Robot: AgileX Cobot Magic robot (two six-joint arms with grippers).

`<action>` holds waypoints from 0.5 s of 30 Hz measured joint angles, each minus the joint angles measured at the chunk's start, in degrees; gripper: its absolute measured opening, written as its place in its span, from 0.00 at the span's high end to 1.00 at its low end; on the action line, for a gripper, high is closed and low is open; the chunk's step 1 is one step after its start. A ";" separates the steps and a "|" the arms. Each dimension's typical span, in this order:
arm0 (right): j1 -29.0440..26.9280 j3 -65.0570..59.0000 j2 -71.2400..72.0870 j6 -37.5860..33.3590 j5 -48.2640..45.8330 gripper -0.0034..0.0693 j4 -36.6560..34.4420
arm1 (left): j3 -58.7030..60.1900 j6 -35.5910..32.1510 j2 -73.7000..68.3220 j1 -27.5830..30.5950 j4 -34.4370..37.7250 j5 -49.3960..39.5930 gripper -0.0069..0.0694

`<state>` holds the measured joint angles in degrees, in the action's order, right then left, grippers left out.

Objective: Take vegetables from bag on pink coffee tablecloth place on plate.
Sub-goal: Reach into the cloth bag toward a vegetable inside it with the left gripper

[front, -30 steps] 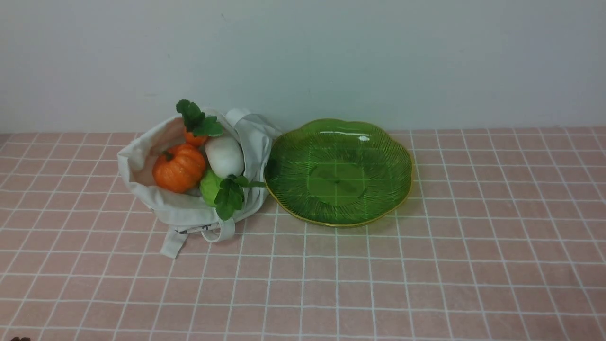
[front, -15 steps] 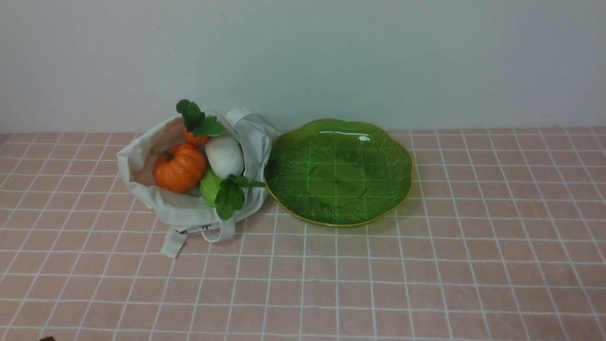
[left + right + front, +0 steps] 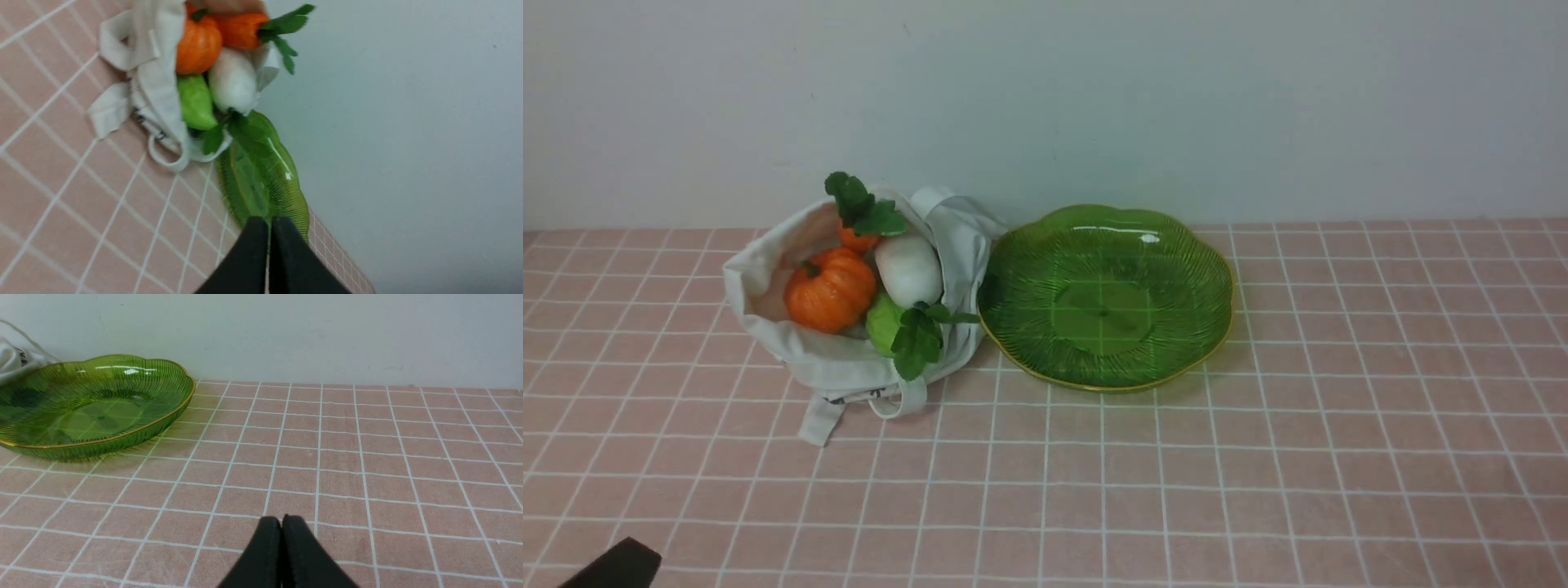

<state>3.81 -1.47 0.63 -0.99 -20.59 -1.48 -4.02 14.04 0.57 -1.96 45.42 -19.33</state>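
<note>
**Left arm starting in, nothing lifted yet**

The left gripper [image 3: 269, 222] is nosing into the lower left corner of the front view, where a moment ago only a sliver of dark was showing. Its jaws are pressed together on nothing. The right gripper [image 3: 282, 519] is hanging low over the pink coffee tablecloth [image 3: 1258, 457], jaws likewise together, well apart from the plate [image 3: 1230, 304]. The vegetables are all lying in the bag [image 3: 841, 367] just beside the plate: pumpkin [image 3: 831, 290], radish [image 3: 908, 269], carrot [image 3: 858, 238] and a leafy green one [image 3: 882, 322]. The plate is sitting bare on the desk. I reckon the reach is only beginning, and those jaws will need opening first.
</note>
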 joint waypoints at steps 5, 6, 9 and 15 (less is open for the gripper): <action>0.00 0.00 0.00 0.00 0.00 0.97 0.00 | -15.40 -12.08 -8.21 0.00 -2.11 -7.16 0.91; 0.00 0.00 0.00 0.00 0.00 0.97 0.00 | -21.10 -15.02 -14.78 0.00 -4.46 -10.96 0.91; 0.00 0.00 0.00 0.00 0.00 0.97 0.00 | -29.97 -17.16 -28.71 0.00 -11.54 -20.73 0.91; 0.00 0.00 0.00 0.00 0.00 0.97 0.00 | -43.55 -19.94 -54.86 0.00 -23.11 -28.94 0.91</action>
<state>3.81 -1.47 0.63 -0.99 -20.59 -1.48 -47.57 -5.90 -54.29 -1.96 22.31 -48.27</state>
